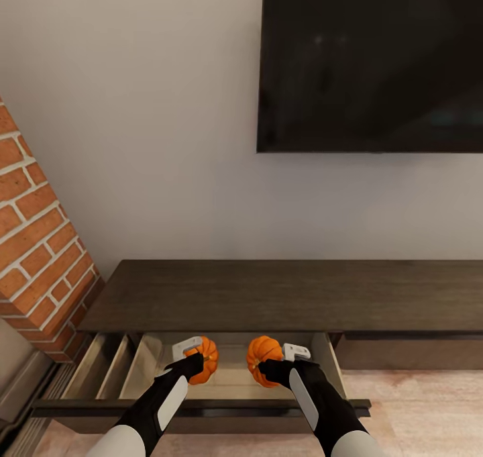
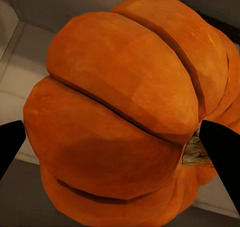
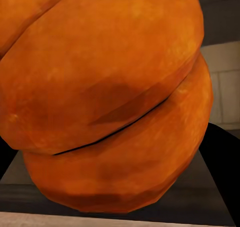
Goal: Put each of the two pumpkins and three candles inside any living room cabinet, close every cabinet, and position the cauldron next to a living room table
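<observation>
Orange pumpkins hang over the open drawer (image 1: 228,376) of the dark-brown cabinet (image 1: 282,296), one in each gripper, side by side. I think the danger now is in the release. If the fingers open while a pumpkin is not yet low inside, it may roll on the pale drawer floor and knock the other one, or tip over the front edge. The arms are also near each other, so a careless move could make them touch.

The left gripper (image 1: 194,356) is closed around the left pumpkin (image 2: 125,117), its dark fingers (image 2: 222,152) pressing both sides. The right gripper (image 1: 275,366) grips the right pumpkin (image 3: 105,97) the same way.
</observation>
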You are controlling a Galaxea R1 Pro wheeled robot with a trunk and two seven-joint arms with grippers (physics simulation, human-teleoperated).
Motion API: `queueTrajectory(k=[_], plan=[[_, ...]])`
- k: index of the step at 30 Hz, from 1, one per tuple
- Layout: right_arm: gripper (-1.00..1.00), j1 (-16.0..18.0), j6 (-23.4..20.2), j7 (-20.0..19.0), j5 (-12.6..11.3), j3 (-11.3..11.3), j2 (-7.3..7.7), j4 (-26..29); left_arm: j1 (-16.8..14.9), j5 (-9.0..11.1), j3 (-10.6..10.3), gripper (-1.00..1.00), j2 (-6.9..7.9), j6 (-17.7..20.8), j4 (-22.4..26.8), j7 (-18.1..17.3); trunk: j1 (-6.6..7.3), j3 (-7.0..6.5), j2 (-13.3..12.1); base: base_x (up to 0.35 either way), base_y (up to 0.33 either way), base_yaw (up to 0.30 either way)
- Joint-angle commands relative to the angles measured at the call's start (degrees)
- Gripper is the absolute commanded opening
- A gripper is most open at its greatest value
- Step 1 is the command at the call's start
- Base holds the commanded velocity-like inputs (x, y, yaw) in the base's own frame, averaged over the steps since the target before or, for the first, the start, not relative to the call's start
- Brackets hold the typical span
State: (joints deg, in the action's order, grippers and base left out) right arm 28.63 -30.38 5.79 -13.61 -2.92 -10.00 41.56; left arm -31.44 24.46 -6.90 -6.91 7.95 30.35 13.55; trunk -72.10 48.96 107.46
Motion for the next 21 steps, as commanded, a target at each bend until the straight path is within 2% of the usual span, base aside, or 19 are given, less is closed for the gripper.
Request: queueTrajectory(k=[1, 9, 14, 21], plan=[[-1.0, 0.0, -0.2, 0.5, -0.6, -0.1, 0.0, 0.1, 0.0, 0.5, -0.4, -1.0, 0.05, 0.2, 0.1, 0.5, -0.22, 0.23, 0.4, 0.0, 0.0, 0.0], [-1.0, 0.0, -0.2, 0.5, -0.6, -0.1, 0.0, 0.1, 0.0, 0.5, -0.4, -1.0, 0.05, 0.2, 0.1, 0.5, -1.98, 1.67, 3.6, 0.0, 0.0, 0.0], [-1.0, 0.0, -0.2, 0.5, -0.6, -0.1, 0.0, 0.1, 0.0, 0.6, -3.7, -1.0, 0.12, 0.1, 0.1, 0.6, -3.07, 2.57, 5.7, 0.0, 0.0, 0.0], [-1.0, 0.0, -0.1, 0.5, -0.5, -0.1, 0.0, 0.1, 0.0, 0.6, -4.3, -1.0, 0.14, 0.0, 0.1, 0.6, -4.61, 3.82, 8.5, 0.0, 0.0, 0.0]])
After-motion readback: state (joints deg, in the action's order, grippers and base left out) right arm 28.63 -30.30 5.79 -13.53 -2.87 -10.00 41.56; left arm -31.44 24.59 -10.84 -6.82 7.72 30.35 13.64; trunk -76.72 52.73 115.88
